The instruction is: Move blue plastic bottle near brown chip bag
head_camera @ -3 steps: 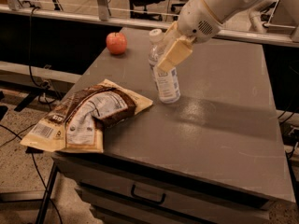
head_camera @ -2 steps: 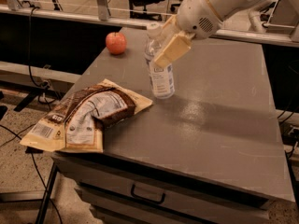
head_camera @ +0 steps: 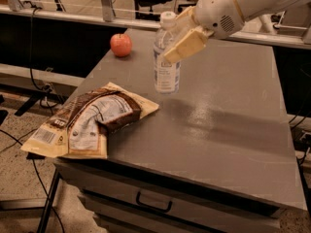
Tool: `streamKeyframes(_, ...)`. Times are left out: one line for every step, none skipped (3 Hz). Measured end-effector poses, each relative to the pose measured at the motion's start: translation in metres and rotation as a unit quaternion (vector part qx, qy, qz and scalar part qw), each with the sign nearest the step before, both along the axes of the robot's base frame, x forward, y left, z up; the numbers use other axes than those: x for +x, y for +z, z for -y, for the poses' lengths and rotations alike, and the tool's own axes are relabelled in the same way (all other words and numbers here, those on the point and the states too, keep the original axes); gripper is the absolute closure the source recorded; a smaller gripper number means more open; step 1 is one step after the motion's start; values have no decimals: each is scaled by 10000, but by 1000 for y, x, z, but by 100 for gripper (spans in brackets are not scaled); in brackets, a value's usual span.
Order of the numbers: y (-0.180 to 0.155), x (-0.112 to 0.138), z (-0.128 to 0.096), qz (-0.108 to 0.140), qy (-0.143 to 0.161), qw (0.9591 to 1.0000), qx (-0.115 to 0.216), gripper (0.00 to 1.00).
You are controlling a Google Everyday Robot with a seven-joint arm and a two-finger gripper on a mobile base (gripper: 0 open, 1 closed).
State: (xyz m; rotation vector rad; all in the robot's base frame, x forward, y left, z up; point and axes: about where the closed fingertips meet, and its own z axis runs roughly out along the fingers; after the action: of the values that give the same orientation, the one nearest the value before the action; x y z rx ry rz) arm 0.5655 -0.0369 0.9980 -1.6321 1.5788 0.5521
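I am watching the gripper [head_camera: 176, 39] hanging above and to the right of the brown chip bag [head_camera: 92, 120], coming in from the upper right on its white arm [head_camera: 233, 4]. Its tan fingers [head_camera: 188, 41] are pinching the blue plastic bottle [head_camera: 166, 76] high on its body, just under the white cap [head_camera: 167, 17]. The bottle is hanging upright, beyond the bag's far right corner, near it but not touching. Its base is hanging just clear of the grey worktop. The bag is lying flat at the worktop's near left corner, its left end sticking out over the edge. A red apple [head_camera: 121, 44] is sitting well beyond the bag, at the far left edge. A drawer handle [head_camera: 154, 203] is showing below the bag, to its right.
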Motion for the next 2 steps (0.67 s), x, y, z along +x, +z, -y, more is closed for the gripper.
streamKeyframes(-15, 6, 4, -254, -250, 9992, 174, 100)
streamKeyframes(-35, 12, 9, -621, -575, 9962, 211, 100)
